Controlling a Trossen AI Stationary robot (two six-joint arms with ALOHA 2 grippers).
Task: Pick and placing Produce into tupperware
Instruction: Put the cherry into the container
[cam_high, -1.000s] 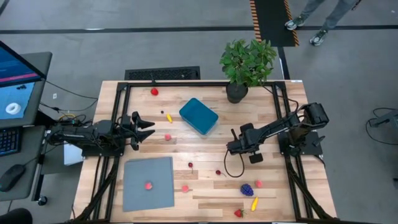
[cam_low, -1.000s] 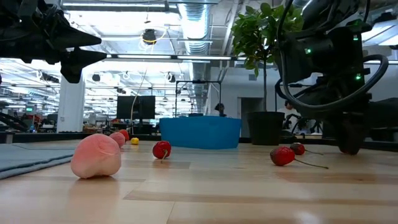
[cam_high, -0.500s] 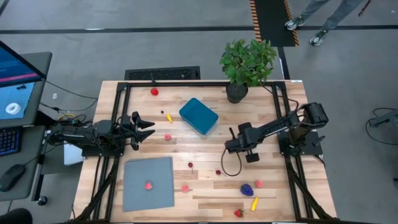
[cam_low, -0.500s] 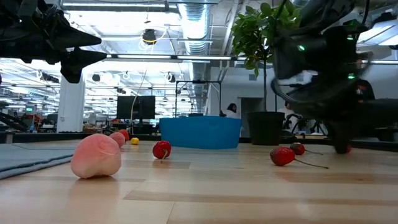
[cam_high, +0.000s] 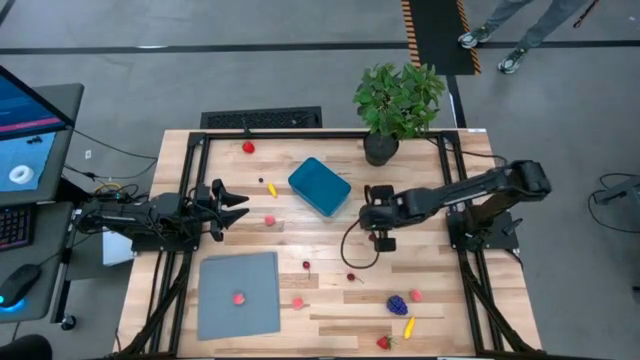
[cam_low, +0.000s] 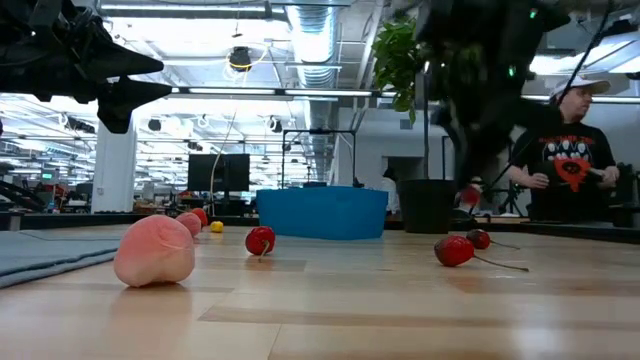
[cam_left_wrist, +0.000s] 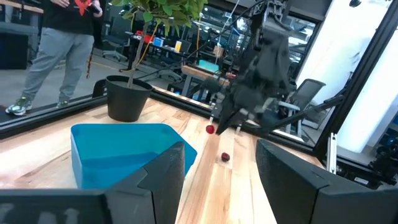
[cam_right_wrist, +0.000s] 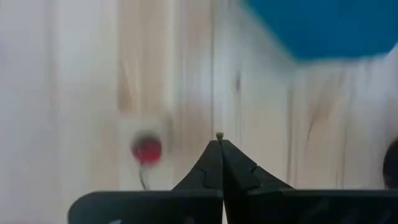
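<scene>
The teal tupperware (cam_high: 320, 187) stands on the table's far middle. Tiny produce lies scattered: three cherries (cam_high: 350, 277), purple grapes (cam_high: 397, 304), a yellow piece (cam_high: 408, 326), and a pink piece (cam_high: 239, 297) on the grey sheet. My right gripper (cam_high: 384, 238) hangs above the table, just right of the tupperware, and is shut on the stem of a small red fruit (cam_left_wrist: 210, 129). That fruit also shows in the low view (cam_low: 468, 195). My left gripper (cam_high: 240, 205) waits open and level at the table's left. My right gripper pinches the small red fruit's stem at the free ends of its two shut fingers. A thin stem end (cam_right_wrist: 219, 134) pokes out between the tips. The fingers slant down from above. The fruit (cam_left_wrist: 210, 129) hangs at the fingertips, lifted clear of the table.
A potted plant (cam_high: 398, 100) stands at the far edge, behind my right arm. The grey sheet (cam_high: 238, 295) lies near left. More produce lies near the far left (cam_high: 248, 147) and left of the tupperware (cam_high: 269, 220). A person (cam_low: 570, 160) stands beyond the table.
My right gripper has risen from the table and gone toward the tupperware, tipping further downward. The small red fruit, which lay on the table at its fingertips, now hangs lifted clear.
</scene>
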